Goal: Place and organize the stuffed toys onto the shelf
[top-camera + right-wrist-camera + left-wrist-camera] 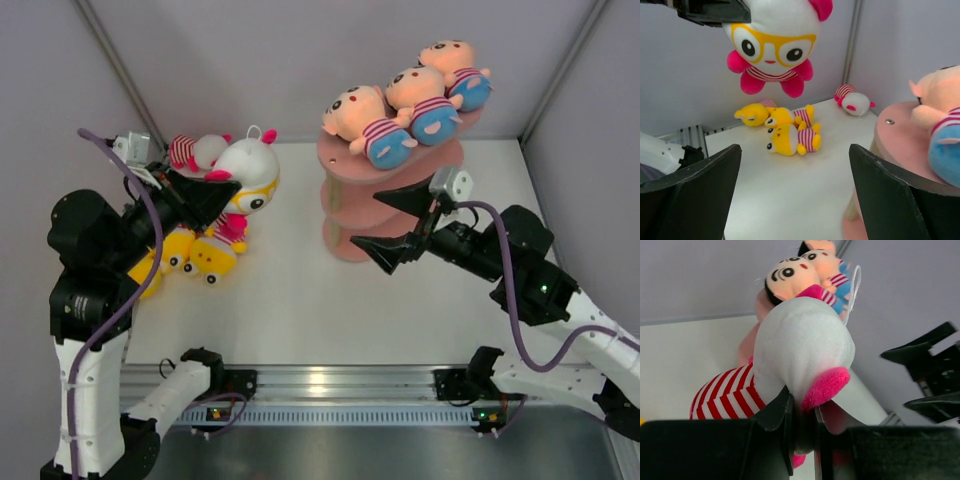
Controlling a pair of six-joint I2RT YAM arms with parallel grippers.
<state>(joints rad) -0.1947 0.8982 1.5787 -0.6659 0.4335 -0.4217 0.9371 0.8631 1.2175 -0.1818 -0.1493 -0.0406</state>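
My left gripper [207, 193] is shut on the head of a white-faced toy with yellow glasses [250, 176] and holds it in the air over the table's left side. In the left wrist view the jaws [802, 410] pinch the toy [800, 340] beside a magenta ear. The pink shelf [345, 165] stands at back centre. Three peach-faced toys [425, 100] lie in a row on its top board. My right gripper [398, 222] is open and empty in front of the shelf. In the right wrist view [795, 150] it faces the hanging toy [772, 40].
Three yellow toys [790, 137] [215, 255] lie in a heap on the table at left, partly under my left arm. Another white-faced striped toy [195, 150] lies at the back left [852, 100]. Grey walls enclose the table.
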